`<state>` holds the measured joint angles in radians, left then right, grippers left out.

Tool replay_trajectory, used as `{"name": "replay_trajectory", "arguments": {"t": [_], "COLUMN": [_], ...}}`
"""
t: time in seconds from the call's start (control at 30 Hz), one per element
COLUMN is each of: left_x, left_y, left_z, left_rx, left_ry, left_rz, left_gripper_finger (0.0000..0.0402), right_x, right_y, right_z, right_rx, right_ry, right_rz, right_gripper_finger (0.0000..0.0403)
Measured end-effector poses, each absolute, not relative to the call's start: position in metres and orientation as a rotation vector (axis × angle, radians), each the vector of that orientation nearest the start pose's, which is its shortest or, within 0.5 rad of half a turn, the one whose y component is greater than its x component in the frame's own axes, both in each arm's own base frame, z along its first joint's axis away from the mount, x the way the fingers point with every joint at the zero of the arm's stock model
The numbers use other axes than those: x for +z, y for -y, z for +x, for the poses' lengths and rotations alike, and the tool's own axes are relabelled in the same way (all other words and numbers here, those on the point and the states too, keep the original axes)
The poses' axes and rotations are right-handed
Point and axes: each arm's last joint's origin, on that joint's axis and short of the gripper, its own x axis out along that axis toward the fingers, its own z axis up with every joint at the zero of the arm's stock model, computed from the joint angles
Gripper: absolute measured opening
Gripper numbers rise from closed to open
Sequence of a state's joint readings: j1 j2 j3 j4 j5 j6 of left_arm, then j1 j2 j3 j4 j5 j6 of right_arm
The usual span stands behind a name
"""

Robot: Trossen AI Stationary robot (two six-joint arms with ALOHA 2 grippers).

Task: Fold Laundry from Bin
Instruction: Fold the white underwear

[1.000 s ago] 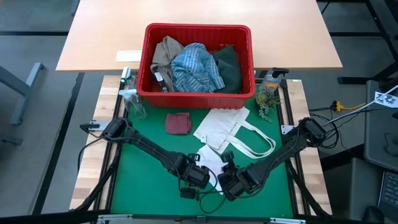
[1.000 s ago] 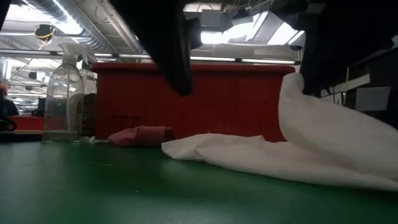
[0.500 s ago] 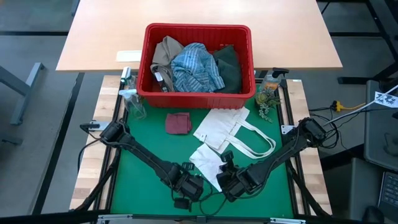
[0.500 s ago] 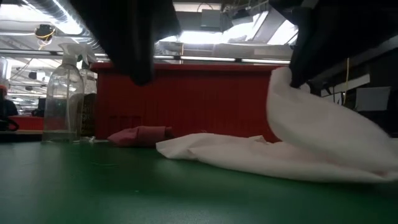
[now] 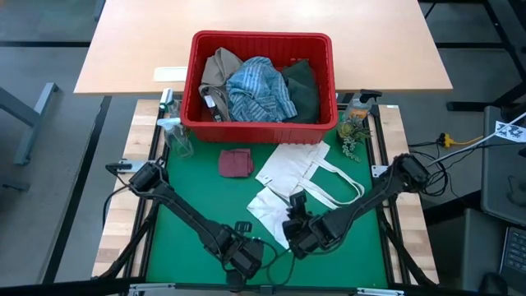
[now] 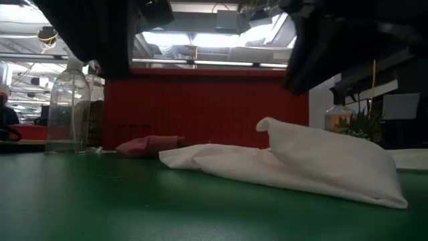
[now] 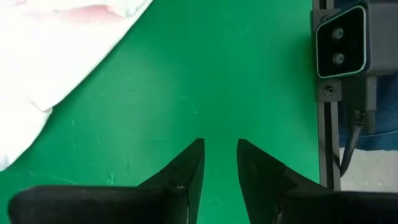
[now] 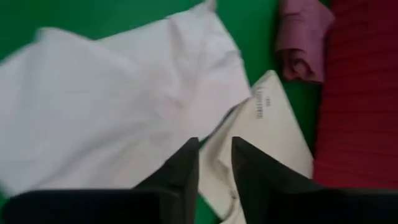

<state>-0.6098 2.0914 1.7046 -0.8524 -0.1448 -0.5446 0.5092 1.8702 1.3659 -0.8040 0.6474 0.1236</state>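
Observation:
A small white cloth [image 5: 267, 210] lies loosely folded on the green mat [image 5: 189, 197], its upper layer bulging over the lower [image 6: 314, 157]. My right gripper [image 8: 214, 146] hovers open just above it [image 5: 293, 228], touching nothing. My left gripper [image 7: 221, 146] stands open over bare mat near the front edge [image 5: 242, 261], beside the cloth's corner [image 7: 56, 56]. A small maroon cloth [image 5: 237, 162] lies before the red bin [image 5: 263, 37]. The bin holds a tan garment [image 5: 218, 70], a blue-white striped shirt [image 5: 259, 90] and a dark green garment [image 5: 302, 86].
A flat white tote bag [image 5: 308, 168] with loop handles lies on the mat between the white cloth and the bin. A clear spray bottle [image 5: 174, 136] stands at the far left of the mat. A small bottle with a plant [image 5: 355, 123] stands at the far right. Bare mat lies at the left.
My right gripper has let go of the white cloth. The raised part of the cloth has dropped and now lies folded over the rest on the mat. My left gripper has moved toward the table's near left, away from the cloth.

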Motion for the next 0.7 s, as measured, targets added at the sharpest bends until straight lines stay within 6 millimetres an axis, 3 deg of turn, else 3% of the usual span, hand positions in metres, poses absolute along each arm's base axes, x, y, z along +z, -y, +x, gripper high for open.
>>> {"name": "replay_trajectory", "arguments": {"t": [0.17,0.4,0.7], "left_x": [0.205,0.205,0.206], "left_y": [0.243,0.231,0.214], "left_z": [0.357,0.365,0.374], "left_rx": [-0.059,0.079,0.019], "left_ry": [-1.207,-1.169,-1.227], "left_rz": [-0.015,-0.093,-0.108], "left_gripper_finger": [0.0090,0.0090,0.0090], "right_x": [0.201,0.198,0.222], "right_y": [-0.152,-0.155,-0.163], "right_z": [0.332,0.324,0.297], "right_rx": [-0.170,-0.034,-0.038], "right_ry": [-1.115,-1.264,-1.286], "right_rz": [-0.552,-0.346,-0.413], "right_gripper_finger": [0.0128,0.0127,0.0127]}}
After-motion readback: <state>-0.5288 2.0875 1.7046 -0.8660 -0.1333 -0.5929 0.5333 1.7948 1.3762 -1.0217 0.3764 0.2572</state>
